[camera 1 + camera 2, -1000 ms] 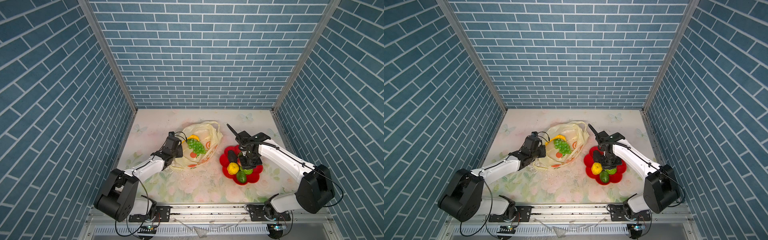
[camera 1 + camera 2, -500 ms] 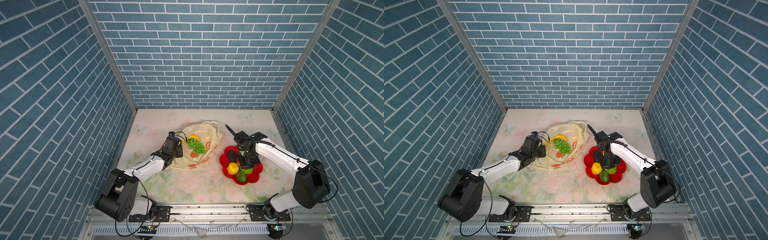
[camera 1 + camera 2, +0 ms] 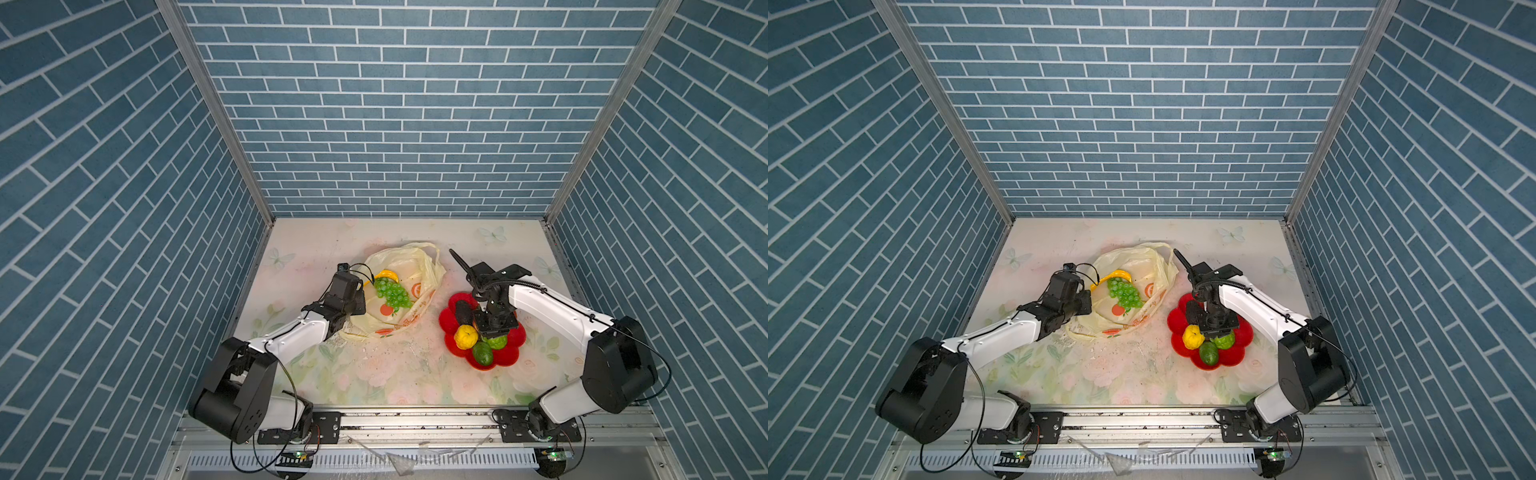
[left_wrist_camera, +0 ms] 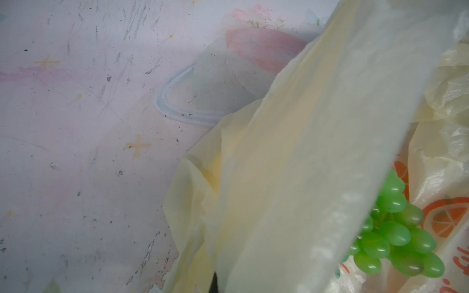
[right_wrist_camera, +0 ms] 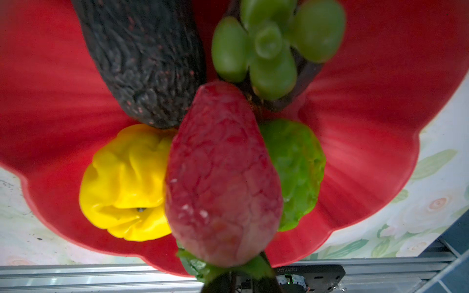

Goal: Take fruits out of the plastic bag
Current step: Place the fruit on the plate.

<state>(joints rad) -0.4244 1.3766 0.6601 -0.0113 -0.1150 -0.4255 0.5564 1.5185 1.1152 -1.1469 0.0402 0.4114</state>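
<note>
The plastic bag (image 3: 415,266) lies open on the table, with a green grape bunch (image 3: 392,293) and a yellow banana (image 3: 386,275) inside. My left gripper (image 3: 360,299) is shut on the bag's left rim; the film (image 4: 304,152) covers its fingers in the left wrist view, beside the grapes (image 4: 396,236). My right gripper (image 3: 490,326) hovers low over the red plate (image 3: 509,357). In the right wrist view its fingers (image 5: 218,282) stand slightly apart, with the red strawberry (image 5: 223,172) and its leaf cap right at their tips. The strawberry is hidden in both top views.
On the plate (image 5: 355,152) lie a yellow lemon (image 5: 124,182), a bumpy green citrus (image 5: 297,167), a dark avocado (image 5: 147,58), a small grape cluster (image 5: 269,45) and a green avocado (image 3: 482,353). Tiled walls enclose three sides. The metal rail (image 3: 415,419) runs along the front.
The right arm shifted slightly over the plate and its jaws have parted a little. The left arm and the bag have not moved.
</note>
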